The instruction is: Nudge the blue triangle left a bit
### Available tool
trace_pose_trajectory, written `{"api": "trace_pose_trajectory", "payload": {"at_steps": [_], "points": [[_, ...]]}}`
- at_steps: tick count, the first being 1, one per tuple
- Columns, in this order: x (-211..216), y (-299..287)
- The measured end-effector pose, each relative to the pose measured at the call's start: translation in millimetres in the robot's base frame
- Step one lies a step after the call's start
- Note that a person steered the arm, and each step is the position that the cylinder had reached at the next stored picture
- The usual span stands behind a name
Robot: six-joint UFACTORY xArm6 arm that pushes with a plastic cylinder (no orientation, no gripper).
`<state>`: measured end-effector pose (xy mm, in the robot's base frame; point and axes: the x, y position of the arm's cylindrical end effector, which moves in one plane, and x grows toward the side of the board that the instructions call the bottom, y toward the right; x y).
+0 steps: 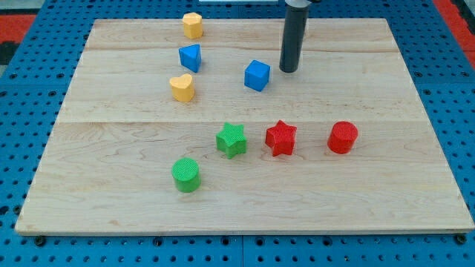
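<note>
We carry no gripper, only a straight dark rod, so nothing opens or holds; my tip rests on the wooden board near its top edge, just to the right of the blue cube and apart from it. The blue triangle sits further left, well apart from the tip, between a yellow block nearer the top edge and a yellow heart below. Toward the bottom edge we see a ridged green star, red star, red cylinder and green cylinder. The board is pale planks.
</note>
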<state>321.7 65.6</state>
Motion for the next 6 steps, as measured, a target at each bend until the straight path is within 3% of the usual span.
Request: {"api": "trace_pose_trajectory", "payload": {"at_steps": [1,2,3,4,5,6], "points": [[15,-47],[51,-46],[38,-57],[-9,-42],[-43,-92],[-41,-164]]}}
